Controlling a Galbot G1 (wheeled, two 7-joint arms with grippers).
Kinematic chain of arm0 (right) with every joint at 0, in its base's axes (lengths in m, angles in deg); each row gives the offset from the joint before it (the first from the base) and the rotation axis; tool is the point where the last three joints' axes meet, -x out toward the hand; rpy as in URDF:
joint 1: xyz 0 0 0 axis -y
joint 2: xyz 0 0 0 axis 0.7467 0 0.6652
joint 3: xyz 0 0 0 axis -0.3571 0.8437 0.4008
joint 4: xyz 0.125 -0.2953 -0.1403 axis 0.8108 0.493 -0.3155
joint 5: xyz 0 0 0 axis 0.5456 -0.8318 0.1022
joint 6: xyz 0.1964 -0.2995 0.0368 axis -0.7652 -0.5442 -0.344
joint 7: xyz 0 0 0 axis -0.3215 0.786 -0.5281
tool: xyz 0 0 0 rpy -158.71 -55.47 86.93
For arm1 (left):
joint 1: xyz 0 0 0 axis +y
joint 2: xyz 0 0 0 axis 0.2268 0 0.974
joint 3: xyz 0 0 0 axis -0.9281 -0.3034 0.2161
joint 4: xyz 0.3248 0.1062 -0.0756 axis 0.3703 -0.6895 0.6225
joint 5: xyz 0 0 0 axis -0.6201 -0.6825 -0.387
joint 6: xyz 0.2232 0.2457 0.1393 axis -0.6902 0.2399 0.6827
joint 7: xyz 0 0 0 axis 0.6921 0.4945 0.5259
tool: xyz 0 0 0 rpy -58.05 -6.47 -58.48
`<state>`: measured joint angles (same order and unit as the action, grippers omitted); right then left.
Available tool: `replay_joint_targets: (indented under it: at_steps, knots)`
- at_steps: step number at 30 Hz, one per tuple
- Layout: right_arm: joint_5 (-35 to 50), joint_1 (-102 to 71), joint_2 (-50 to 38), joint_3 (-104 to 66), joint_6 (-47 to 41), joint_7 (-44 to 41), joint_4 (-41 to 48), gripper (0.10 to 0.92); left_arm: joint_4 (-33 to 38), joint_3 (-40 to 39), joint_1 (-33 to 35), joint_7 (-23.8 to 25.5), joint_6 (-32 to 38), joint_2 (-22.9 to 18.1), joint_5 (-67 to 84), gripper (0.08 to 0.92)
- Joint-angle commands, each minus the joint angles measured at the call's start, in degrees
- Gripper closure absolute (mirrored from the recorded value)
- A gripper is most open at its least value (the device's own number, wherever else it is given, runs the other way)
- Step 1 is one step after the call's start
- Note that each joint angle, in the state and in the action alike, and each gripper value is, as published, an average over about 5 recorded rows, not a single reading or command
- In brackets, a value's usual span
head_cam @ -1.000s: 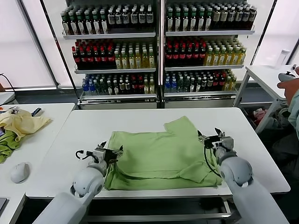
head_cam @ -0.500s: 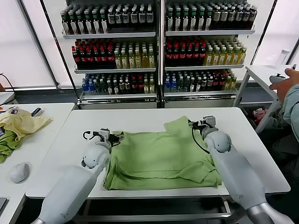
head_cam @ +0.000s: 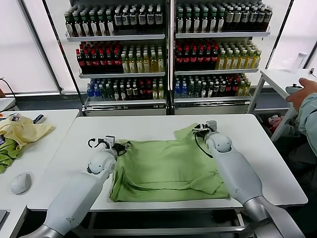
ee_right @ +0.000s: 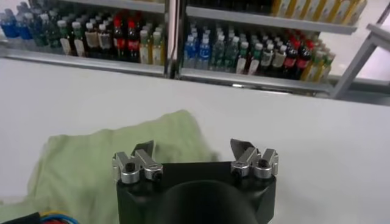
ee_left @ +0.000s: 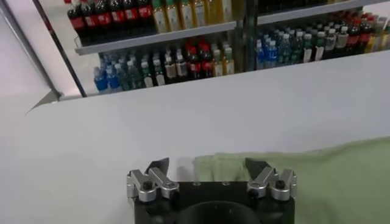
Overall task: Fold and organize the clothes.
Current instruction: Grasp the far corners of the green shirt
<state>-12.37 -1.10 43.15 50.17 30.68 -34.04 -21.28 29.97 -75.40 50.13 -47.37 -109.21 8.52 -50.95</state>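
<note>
The light sage-green T-shirt (head_cam: 166,166) lies spread on the white table (head_cam: 148,126), partly folded, with one sleeve sticking out at the far right. My left gripper (head_cam: 115,144) is open at the shirt's far left corner; in the left wrist view the gripper (ee_left: 207,165) is over the shirt's edge (ee_left: 225,167). My right gripper (head_cam: 200,127) is open over the far right sleeve; in the right wrist view the gripper (ee_right: 192,148) is just above the sleeve (ee_right: 109,158). Neither gripper holds cloth.
A side table at the left carries a pale yellow cloth (head_cam: 25,130), a darker green cloth (head_cam: 7,151) and a white mouse (head_cam: 21,182). Shelves of bottles (head_cam: 168,49) stand behind. A person's arm (head_cam: 304,99) is at the far right.
Both arms have moved away from me, from the shirt's sides to its far corners. The shirt lies as before.
</note>
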Motion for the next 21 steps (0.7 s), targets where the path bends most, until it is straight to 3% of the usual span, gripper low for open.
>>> replay_joint_targets:
  at_steps: [1,16,21]
  knots:
    - [-0.39,1.73,2.35,0.66,-0.12,-1.27,5.35,0.412,-0.73,-0.25,0.57,0.81,-0.18,-0.14,1.88,0.259]
    - [3.6,-0.02,0.0,2.75,-0.19,-2.15,1.35,0.843,0.09,1.19,2.05,3.11,-0.06,-0.03,4.88,0.675]
    - [4.32,-3.42,-2.6,2.28,2.41,-0.85,-6.72,0.908,5.71,3.38,4.63,3.16,1.38,1.41,5.93,0.822]
